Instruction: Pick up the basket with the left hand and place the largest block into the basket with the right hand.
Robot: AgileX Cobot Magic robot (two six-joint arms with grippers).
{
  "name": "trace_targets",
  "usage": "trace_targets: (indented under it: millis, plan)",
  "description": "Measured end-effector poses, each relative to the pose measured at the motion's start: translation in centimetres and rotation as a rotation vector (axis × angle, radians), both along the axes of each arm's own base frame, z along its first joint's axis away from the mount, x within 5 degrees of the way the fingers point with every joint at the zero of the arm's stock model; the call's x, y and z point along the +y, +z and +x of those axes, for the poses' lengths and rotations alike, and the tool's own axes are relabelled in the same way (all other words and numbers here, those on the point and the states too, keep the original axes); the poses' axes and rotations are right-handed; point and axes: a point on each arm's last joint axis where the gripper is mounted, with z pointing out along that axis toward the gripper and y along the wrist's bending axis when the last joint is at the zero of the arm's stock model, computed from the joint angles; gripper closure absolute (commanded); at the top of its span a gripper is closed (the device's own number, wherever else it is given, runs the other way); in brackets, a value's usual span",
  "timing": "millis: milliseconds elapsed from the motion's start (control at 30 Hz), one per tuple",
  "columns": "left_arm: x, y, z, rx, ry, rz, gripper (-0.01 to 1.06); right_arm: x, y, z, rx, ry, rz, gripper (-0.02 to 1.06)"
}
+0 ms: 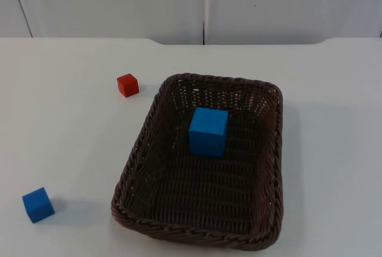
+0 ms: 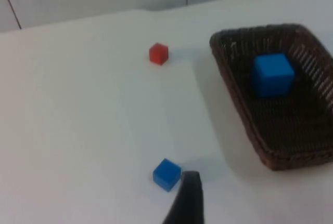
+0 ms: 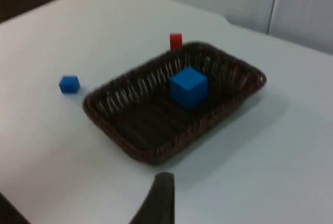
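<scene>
Take the dark brown wicker basket [image 1: 271, 167] as your reference point. It sits flat on the white bench [image 1: 334, 149], and no claw touches it. Inside it you see the large blue block [image 1: 208, 132], resting on the woven floor toward the basket's far end, near the far wall but apart from the side walls. The left wrist view confirms this: the large blue block [image 2: 272, 74] stands within the basket [image 2: 244, 125]. The right wrist view shows the same block [image 3: 188, 87] inside the basket [image 3: 135, 146].

Outside the basket, note two smaller cubes on the bench. The small red block [image 1: 128, 84] lies just beyond the basket's far left corner, near the rim but not touching it. The small blue block [image 1: 38, 204] lies well apart from the basket, off its near left corner.

The left claw [image 2: 186, 203] hangs above the bench back from the small blue block [image 2: 167, 174], well apart from the basket. The right claw [image 3: 158, 200] hangs above the bench off the basket's rim. You cannot tell from these views whether either claw is spread or pressed together.
</scene>
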Motion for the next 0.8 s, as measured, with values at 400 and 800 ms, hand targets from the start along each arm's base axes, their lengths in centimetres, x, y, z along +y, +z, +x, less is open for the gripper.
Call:
trace_targets:
  millis: [400,800]
  plan:
    - [-0.1,-1.2,0.6,0.031,-0.005,0.026,0.33,-0.3,-1.7,0.7,0.071,-0.060,-0.064,0.22]
    - [-0.1,-1.2,0.6,0.031,-0.005,0.026,0.33,-0.5,-1.9,1.0,0.086,-0.116,-0.043,0.22]
